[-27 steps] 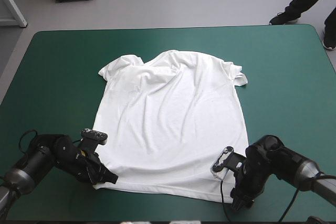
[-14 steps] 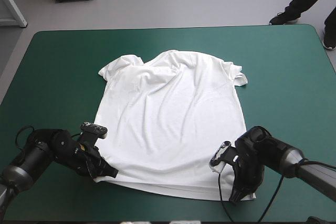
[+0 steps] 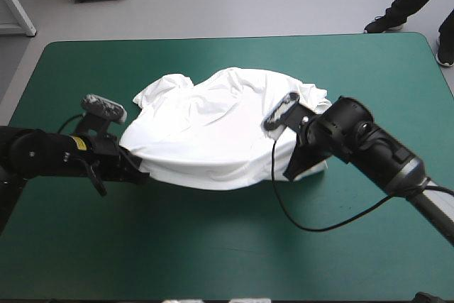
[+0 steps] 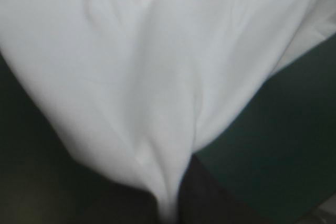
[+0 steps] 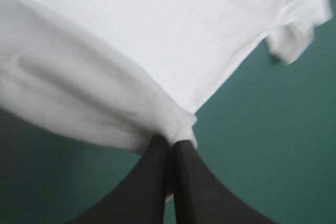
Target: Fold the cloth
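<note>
Lifting the shirt by its hem, about midway by the look of it.
The left gripper (image 3: 137,168) and right gripper (image 3: 293,172) each pinch a hem corner tight, raised off the table (image 3: 213,246). The lift should go best with both level, the hem taut between them, then raised until the whole shirt hangs clear of the table. The white T-shirt (image 3: 220,122) sits mid-table, its part toward the table's near edge lifted into a sagging, billowed roll, its sleeves toward the far edge.

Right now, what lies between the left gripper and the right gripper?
Only the T-shirt: its lifted edge runs from the left gripper to the right gripper, both shut on it. The high view shows it.
</note>
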